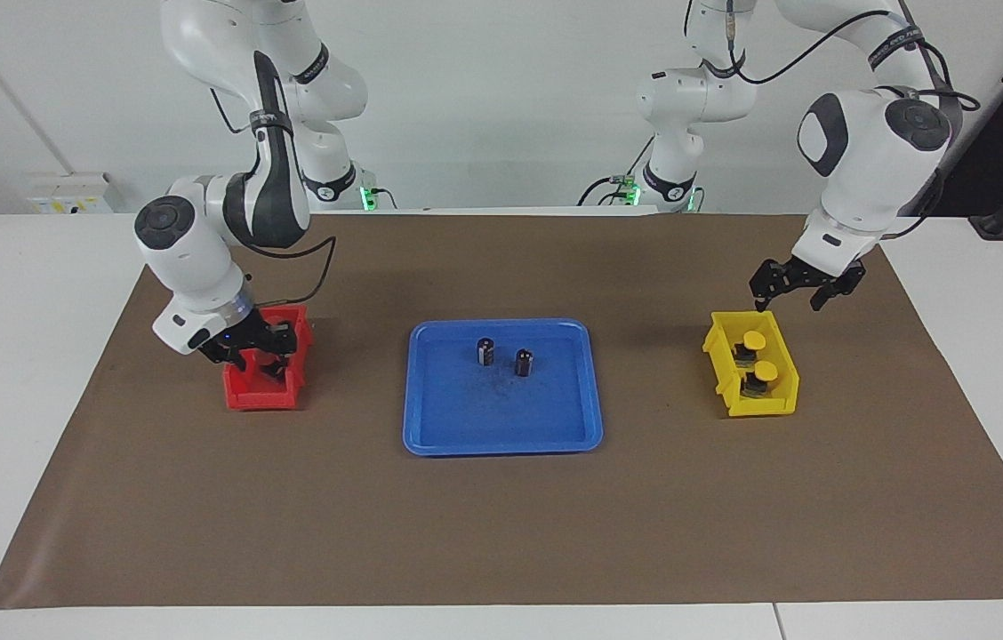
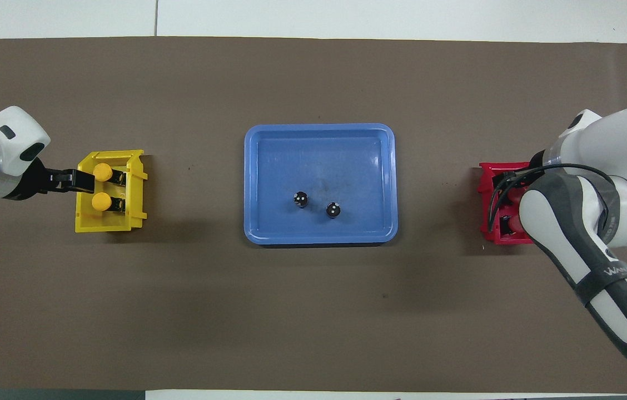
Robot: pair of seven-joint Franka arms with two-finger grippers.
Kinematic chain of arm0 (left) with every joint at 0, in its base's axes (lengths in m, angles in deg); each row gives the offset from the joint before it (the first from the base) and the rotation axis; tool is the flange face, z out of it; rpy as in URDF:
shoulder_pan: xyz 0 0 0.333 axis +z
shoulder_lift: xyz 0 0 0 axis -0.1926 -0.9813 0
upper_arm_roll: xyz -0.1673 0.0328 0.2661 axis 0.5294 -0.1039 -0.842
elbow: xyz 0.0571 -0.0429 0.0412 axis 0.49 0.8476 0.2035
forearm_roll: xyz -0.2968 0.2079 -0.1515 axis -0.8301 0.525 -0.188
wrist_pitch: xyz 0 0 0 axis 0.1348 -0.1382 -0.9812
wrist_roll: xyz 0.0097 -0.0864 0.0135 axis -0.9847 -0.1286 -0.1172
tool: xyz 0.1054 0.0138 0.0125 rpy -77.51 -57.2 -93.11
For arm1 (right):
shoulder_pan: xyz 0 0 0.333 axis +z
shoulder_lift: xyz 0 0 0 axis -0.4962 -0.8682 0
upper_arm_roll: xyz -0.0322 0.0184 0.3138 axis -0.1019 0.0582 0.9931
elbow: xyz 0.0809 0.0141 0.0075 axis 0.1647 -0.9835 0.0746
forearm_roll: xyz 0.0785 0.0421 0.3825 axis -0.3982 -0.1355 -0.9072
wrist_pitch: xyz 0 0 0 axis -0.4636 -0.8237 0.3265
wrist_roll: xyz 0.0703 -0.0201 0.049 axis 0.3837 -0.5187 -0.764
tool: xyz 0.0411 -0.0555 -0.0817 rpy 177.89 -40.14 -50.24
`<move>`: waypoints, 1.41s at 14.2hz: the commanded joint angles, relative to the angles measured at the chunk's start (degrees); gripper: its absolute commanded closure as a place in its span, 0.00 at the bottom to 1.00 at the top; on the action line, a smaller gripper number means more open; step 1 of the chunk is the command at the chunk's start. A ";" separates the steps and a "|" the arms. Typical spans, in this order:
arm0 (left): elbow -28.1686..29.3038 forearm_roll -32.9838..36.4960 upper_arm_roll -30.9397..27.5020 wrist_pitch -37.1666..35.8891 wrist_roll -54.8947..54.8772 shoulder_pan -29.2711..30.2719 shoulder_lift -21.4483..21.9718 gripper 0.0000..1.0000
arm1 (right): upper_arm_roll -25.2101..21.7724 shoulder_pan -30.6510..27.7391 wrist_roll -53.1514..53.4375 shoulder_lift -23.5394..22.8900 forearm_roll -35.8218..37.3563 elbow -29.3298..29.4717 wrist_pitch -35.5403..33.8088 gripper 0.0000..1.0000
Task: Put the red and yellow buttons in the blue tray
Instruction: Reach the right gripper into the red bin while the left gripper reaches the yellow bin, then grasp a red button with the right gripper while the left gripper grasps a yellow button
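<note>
The blue tray [image 1: 501, 422] [image 2: 319, 155] lies mid-table. Two yellow buttons [image 1: 754, 340] [image 2: 103, 172] lie in a yellow bin [image 1: 759, 407] [image 2: 108, 225] toward the left arm's end. My left gripper [image 1: 789, 302] [image 2: 83, 180] hangs open just above that bin's rim, apart from the buttons. My right gripper [image 1: 260, 356] is down inside the red bin [image 1: 257, 397] [image 2: 488, 214] toward the right arm's end. It and its arm hide most of that bin's inside, so the red buttons barely show. I cannot make out whether it grips one.
Two dark capless cylinders [image 1: 485, 350] [image 2: 301, 199] stand upright in the tray, in its half nearer the robots. A brown mat [image 1: 501, 533] covers the table between the bins and the tray.
</note>
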 commanded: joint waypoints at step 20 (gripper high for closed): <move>10.94 -0.61 -0.32 13.34 4.88 -0.78 -1.61 0.33 | 0.08 -0.70 -4.28 -0.90 -0.21 6.07 -8.54 0.83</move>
